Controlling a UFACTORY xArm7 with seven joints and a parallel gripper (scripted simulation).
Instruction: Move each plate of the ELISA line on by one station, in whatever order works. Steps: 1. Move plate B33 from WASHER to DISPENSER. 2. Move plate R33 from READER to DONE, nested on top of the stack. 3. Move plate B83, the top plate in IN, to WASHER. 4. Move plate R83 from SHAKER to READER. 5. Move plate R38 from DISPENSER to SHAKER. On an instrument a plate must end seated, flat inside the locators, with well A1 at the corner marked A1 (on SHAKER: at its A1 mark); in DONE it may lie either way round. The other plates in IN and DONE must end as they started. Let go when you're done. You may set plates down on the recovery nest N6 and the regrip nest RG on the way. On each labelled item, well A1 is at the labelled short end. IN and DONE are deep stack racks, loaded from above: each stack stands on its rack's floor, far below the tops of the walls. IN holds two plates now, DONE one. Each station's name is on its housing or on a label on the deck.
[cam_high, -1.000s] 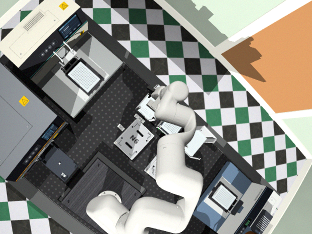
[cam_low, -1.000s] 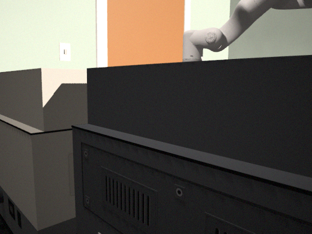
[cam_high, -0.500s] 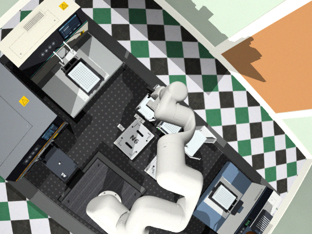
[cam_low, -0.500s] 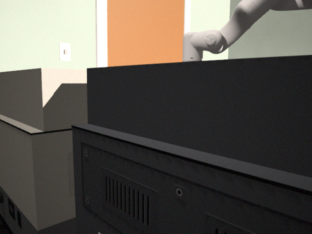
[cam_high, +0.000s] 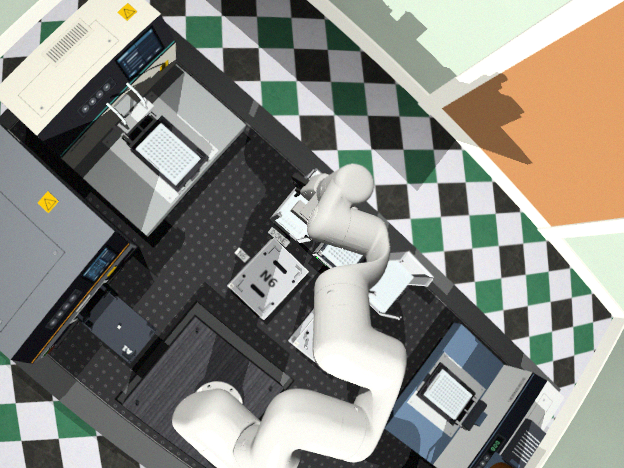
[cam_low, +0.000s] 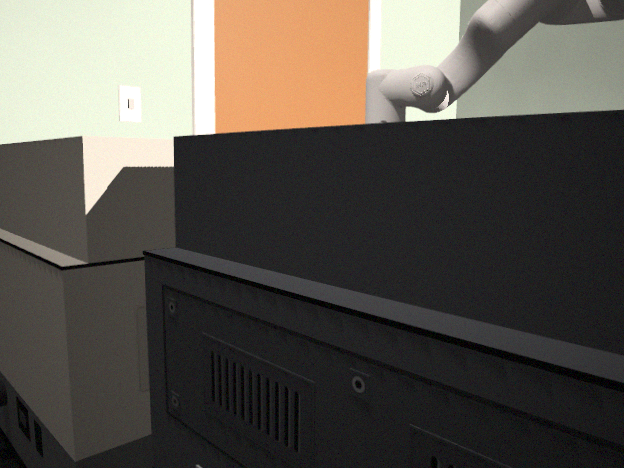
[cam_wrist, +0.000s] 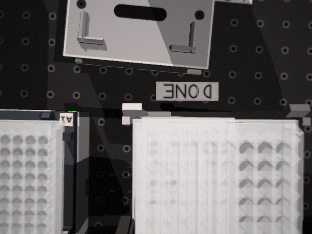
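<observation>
The claw (cam_high: 303, 200) is mostly hidden under the arm's wrist in the top view. It is clamped on a white well plate (cam_wrist: 200, 175), whose label cannot be read. In the wrist view this plate hangs over the rack marked by the DONE label (cam_wrist: 187, 91), which lies on the desk (cam_wrist: 40, 85) at 12 o'clock from the plate. Wells of another plate show faintly through it. At 9 o'clock, just beside it, a second plate (cam_wrist: 27, 175) carries an A1 tag at its corner. Further out toward 11 o'clock sits the N6 nest (cam_wrist: 140, 42). In the top view, one plate (cam_high: 167, 153) sits in the instrument at 10 o'clock from the claw and another (cam_high: 448, 392) in the blue one at 5 o'clock.
</observation>
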